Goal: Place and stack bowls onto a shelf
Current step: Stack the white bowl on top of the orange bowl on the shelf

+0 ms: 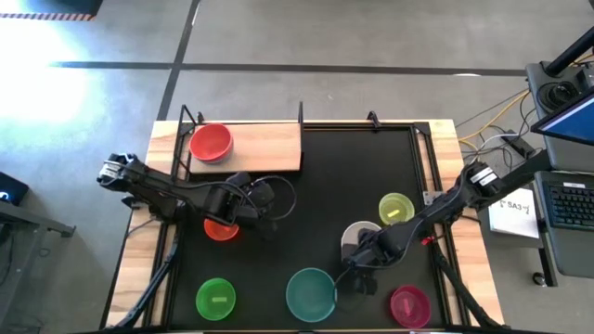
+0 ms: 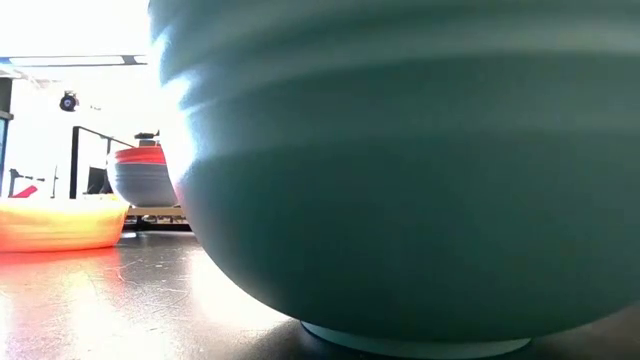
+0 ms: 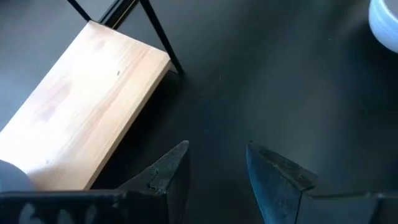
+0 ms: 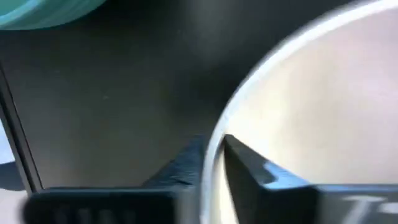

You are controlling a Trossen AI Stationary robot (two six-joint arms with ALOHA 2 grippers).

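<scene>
A lab — taped concrete floor (image 1: 278, 46), laptop (image 1: 568, 190), loose cables (image 1: 497, 125).

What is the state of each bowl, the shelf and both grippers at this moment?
red bowl: upright on the shelf, stacked on a blue-grey one.
shelf: right part bare.
white bowl: rim between the right gripper's fingers.
right gripper: shut on the white bowl.
left gripper: open, holding nothing.
orange bowl: upright on the mat.
teal bowl: upright on the mat.

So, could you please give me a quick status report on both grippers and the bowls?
Right gripper shut on white bowl rim. Left gripper open, empty, beside orange bowl. Red bowl on shelf. Nothing in the way.
</scene>
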